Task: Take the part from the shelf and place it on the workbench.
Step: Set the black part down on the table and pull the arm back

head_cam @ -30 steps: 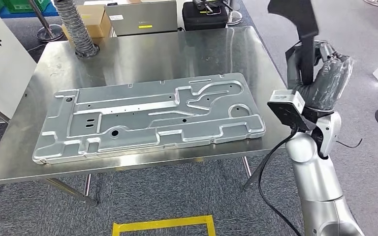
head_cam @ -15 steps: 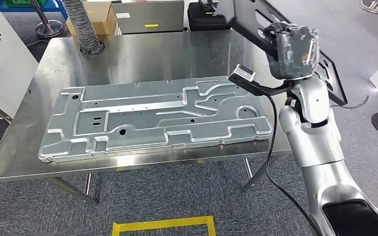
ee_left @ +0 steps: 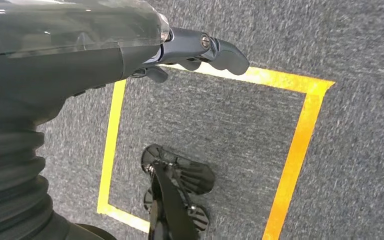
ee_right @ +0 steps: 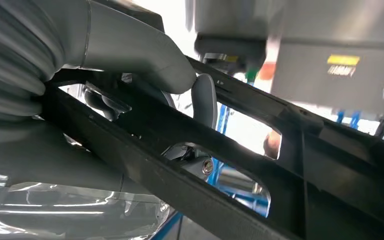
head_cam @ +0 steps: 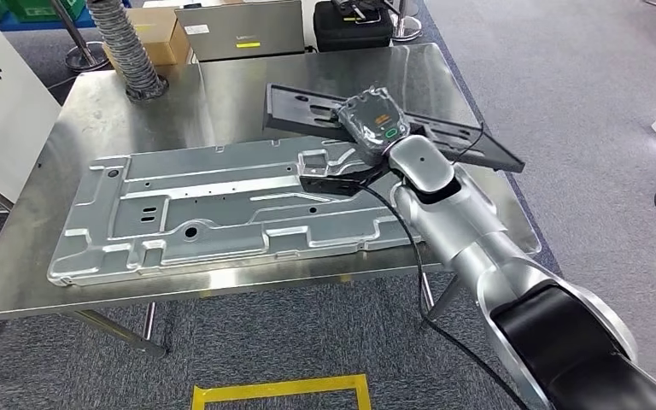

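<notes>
We found the black part (head_cam: pixel 444 137) held by the right hand (head_cam: pixel 374 120) above the workbench (head_cam: pixel 222 94), just over the far edge of the grey stamped panel (head_cam: pixel 222 205). We judged it a long, flat, stiff, light frame with cut-outs; gripped near mid-length, it should balance. The right arm reached forward, hand on top. The left hand (ee_left: pixel 180 47) hung over the floor, holding nothing, fingers loosely curled.
</notes>
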Robot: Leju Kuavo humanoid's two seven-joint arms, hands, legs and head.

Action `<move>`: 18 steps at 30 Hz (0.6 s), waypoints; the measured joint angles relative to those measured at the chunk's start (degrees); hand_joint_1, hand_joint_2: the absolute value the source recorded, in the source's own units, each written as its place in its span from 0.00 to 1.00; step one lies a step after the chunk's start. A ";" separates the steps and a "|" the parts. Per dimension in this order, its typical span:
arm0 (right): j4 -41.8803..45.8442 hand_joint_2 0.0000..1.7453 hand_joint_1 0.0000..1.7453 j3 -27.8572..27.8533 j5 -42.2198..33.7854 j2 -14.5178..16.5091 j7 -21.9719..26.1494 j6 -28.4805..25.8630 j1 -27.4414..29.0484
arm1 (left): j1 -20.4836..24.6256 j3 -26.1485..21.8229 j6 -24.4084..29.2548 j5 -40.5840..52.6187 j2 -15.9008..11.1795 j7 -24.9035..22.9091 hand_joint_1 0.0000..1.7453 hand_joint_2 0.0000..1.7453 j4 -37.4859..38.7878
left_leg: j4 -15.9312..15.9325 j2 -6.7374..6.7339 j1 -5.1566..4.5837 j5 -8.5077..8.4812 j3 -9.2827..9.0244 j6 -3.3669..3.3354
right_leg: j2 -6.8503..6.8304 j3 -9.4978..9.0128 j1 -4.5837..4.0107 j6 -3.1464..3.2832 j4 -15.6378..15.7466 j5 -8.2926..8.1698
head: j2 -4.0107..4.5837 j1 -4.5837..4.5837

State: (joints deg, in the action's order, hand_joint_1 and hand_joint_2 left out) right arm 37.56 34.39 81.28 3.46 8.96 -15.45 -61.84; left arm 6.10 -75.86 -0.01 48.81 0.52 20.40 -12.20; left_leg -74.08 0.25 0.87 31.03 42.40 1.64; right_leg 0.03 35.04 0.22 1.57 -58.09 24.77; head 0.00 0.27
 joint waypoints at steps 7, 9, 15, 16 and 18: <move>-5.43 1.00 1.00 1.56 -3.68 2.68 0.69 1.20 -0.62 | -0.10 0.04 -0.22 -0.08 -0.03 0.25 0.00 1.00 0.00 | 15.53 0.07 -0.33 -6.72 -7.06 -1.34 | 0.22 -0.12 -0.43 -1.26 -0.40 0.61 | -0.01 0.07; -7.01 1.00 1.00 1.79 -4.75 3.51 1.31 1.80 -0.62 | -0.07 0.04 -0.14 -0.17 -0.01 0.33 0.00 1.00 0.00 | 15.96 0.04 -0.07 -6.94 -7.25 -1.92 | 0.23 0.32 -0.40 -1.82 -1.53 1.58 | -0.01 0.13; -10.97 1.00 1.00 3.20 -5.76 6.81 2.54 3.78 0.38 | 0.12 0.03 0.07 -0.44 0.03 0.57 0.00 1.00 0.00 | 16.03 0.04 0.07 -6.88 -7.50 -2.51 | 0.17 7.85 0.14 -2.55 -16.25 6.65 | 0.00 0.24; -11.44 1.00 1.00 3.54 -5.89 7.65 2.72 4.48 0.56 | 0.13 0.02 0.08 -0.48 0.04 0.69 0.00 1.00 0.00 | 15.93 0.05 0.07 -6.77 -7.56 -2.42 | 0.15 6.83 0.18 -2.42 -13.69 4.84 | 0.00 0.25; -12.15 1.00 1.00 4.09 -6.24 9.35 2.98 5.78 0.67 | 0.25 0.03 0.07 -0.45 0.10 0.99 0.00 1.00 0.00 | 15.73 0.04 -0.02 -6.49 -7.63 -2.09 | 0.13 3.17 0.06 -1.97 -5.59 1.06 | 0.00 0.21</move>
State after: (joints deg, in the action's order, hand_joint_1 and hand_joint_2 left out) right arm 25.41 38.48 75.04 12.81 11.94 -9.66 -61.17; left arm 6.35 -75.83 0.05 48.35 0.63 21.39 -12.20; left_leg -58.36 0.30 0.84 24.53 34.77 -0.45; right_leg 0.17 38.21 0.27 -0.40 -63.68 25.83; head 0.00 0.49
